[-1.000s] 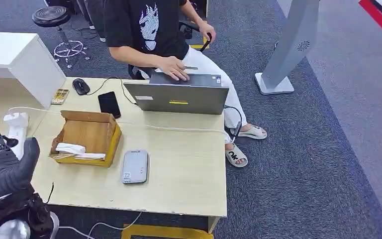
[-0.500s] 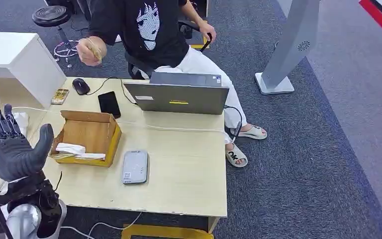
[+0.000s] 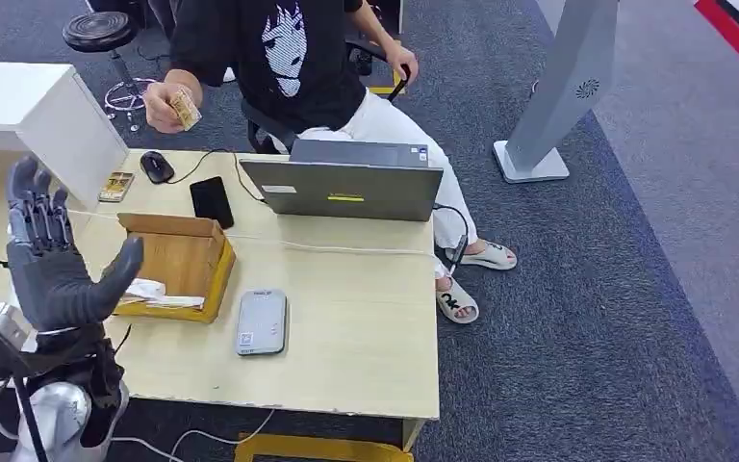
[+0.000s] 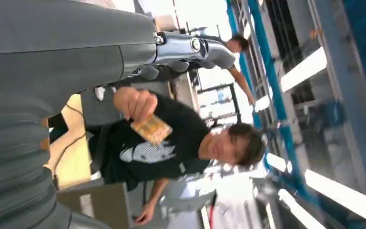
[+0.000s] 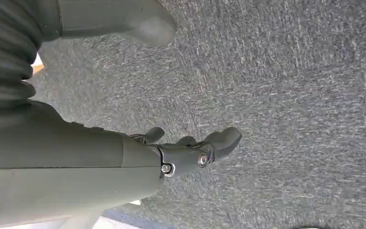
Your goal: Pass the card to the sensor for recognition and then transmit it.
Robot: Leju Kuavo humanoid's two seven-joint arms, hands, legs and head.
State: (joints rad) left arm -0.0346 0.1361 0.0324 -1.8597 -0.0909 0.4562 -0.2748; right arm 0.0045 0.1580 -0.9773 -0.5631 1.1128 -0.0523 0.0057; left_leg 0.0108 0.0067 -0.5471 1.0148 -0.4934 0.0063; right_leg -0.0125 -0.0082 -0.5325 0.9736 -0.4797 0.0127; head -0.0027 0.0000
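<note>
- Grey carpet lies round the table [image 3: 366, 318]. From the head, the left hand [image 3: 58, 269] is up, fingers spread, holding nothing.
- Left wrist: a person holds out the card [image 4: 151, 129].
- Right wrist: the right hand [image 5: 190, 150] hangs empty, fingers loose.
- Next, I think: take the card.

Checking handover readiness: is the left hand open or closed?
Open: the left hand is raised, fingers spread, holding nothing; the person's hand holds the card.

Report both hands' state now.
Left hand: open, raised, holding nothing.
Right hand: open over the carpet, holding nothing.
</note>
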